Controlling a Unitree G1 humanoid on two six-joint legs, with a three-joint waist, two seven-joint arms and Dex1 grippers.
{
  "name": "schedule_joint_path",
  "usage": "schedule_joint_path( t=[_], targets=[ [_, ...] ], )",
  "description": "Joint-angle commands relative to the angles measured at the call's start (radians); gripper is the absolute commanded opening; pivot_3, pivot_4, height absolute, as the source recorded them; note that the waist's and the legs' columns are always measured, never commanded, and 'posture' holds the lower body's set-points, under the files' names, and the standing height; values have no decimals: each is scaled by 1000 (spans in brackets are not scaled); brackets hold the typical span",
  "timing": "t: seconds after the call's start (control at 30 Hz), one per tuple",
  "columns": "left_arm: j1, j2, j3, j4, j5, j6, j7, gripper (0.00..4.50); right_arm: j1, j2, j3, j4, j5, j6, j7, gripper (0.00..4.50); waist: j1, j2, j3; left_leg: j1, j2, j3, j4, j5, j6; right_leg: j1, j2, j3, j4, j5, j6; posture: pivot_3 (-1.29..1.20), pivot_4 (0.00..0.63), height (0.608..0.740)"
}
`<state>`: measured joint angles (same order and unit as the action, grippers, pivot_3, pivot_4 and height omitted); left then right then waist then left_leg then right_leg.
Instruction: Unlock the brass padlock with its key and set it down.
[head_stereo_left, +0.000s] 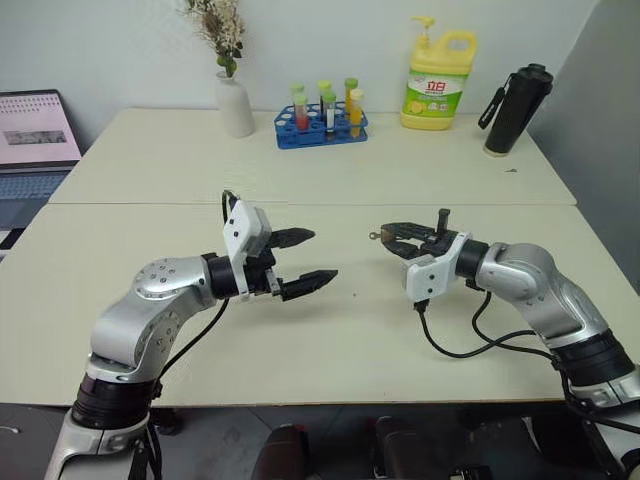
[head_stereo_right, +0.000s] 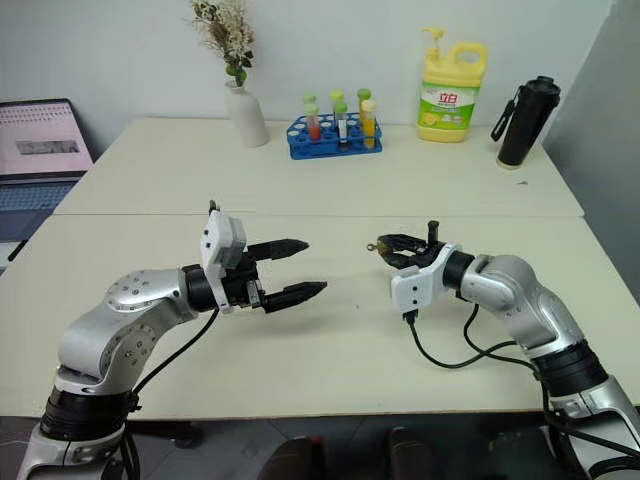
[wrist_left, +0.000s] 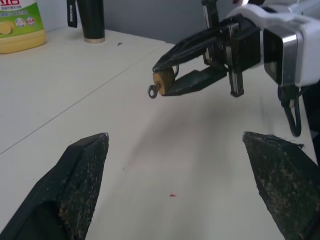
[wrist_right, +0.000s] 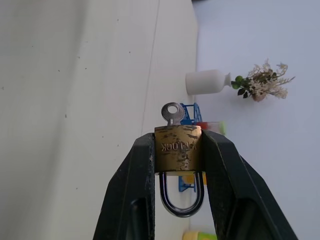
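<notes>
Above the surface (head_stereo_left: 330, 340), we find the right gripper (wrist_right: 176, 165) clamping the brass padlock (wrist_right: 177, 148), the key (wrist_right: 173, 113) seated; left gripper (head_stereo_left: 305, 260) wide, risks knocking it loose

Both arms wore silver-grey metal shells with black joint bands; white wrist blocks carried the left gripper (head_stereo_left: 310, 258) and right gripper (head_stereo_left: 392, 243), black-fingered, trailing looped black cables.

Brass padlock (wrist_right: 177, 148), key (wrist_right: 172, 114) inserted, clamped between right tool (wrist_right: 177, 165) fingers.
</notes>
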<state>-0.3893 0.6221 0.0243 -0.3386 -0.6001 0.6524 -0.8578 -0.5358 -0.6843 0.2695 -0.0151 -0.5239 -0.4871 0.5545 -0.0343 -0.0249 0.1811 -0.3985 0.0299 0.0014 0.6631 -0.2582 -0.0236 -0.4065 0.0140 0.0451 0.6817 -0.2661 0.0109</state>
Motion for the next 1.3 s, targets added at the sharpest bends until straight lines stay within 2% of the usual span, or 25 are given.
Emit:
schedule_joint_path(
  t=[0.03,0.17,0.3,0.8,0.93,1.3],
  targets=[
    [-51,-3,32,15,-59,51,2,4500,-18,5,-18,-17,-28,-66,-78,941,2,0,0,0,0,-1,0,0,0,0,0,0,0,0,0,0,150,740],
    [-162,24,-26,78,-49,76,-77,4500,-28,16,-26,-15,-13,-155,-140,941,4,0,0,-1,-1,-1,0,0,0,0,1,-1,0,0,0,0,150,740],
    [-226,-8,-51,129,-42,77,-96,4500,-31,31,-12,-20,-1,-179,-132,941,5,0,0,-1,-2,0,1,0,0,0,0,-1,0,0,-1,0,150,740],
    [-282,-34,-84,213,-8,41,-157,4500,-43,64,-7,-21,20,-186,-101,941,4,0,0,-1,-1,0,1,0,0,0,0,0,0,1,-1,0,150,740],
    [-288,-42,-85,227,-2,34,-166,3636,-44,65,-6,-21,24,-187,-95,941,4,0,0,-1,-1,-1,1,0,0,0,0,0,0,1,-1,0,150,740],
    [-312,-57,-104,268,32,5,-199,67,-45,77,1,-36,46,-181,-66,941,4,0,0,-1,-1,-1,1,0,0,0,0,0,0,1,-1,0,150,740]
  ],
)
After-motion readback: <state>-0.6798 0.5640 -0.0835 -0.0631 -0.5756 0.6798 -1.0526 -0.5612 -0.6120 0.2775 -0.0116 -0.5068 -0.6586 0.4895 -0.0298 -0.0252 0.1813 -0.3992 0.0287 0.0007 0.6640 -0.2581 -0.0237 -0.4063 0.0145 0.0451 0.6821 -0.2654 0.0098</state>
